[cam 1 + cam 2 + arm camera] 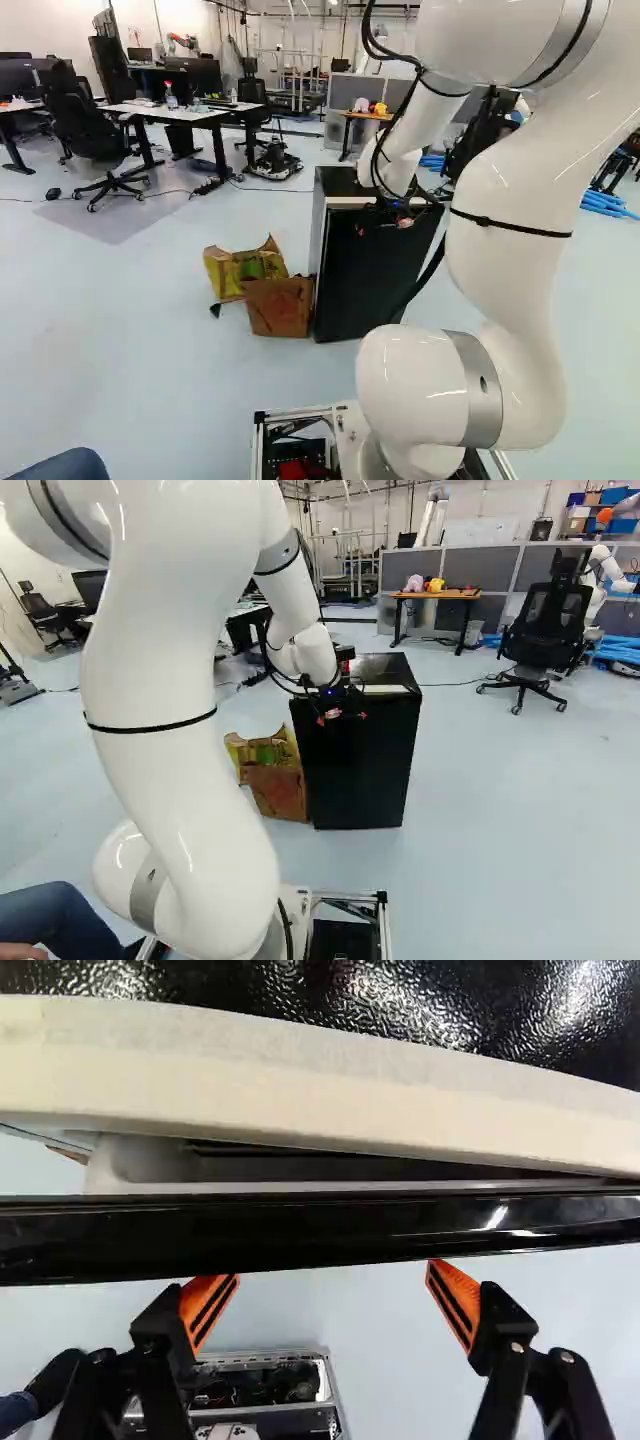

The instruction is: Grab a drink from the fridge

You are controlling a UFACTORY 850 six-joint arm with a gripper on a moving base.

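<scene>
In the right base view, my gripper [342, 717] is at the upper front of the black fridge [355, 770], which also stands behind the arm in the left base view. The wrist view shows the gripper [330, 1305] open, its orange-padded fingers wide apart with nothing between them. Just ahead of the fingertips runs the glossy black top edge of the fridge door [330, 1232]. A narrow, slightly wedge-shaped gap separates the door from the cream front strip [320, 1090] of the fridge top. Through it only a grey strip of the inside shows; the shelves and any drink are hidden.
An open cardboard box [278, 305] with a yellow-green bag [235, 270] stands against the fridge's side. A person's knee [50, 920] is close beside the base. Farther back are desks, an office chair [545, 625], a small wooden table [437, 595] and another robot [603, 570].
</scene>
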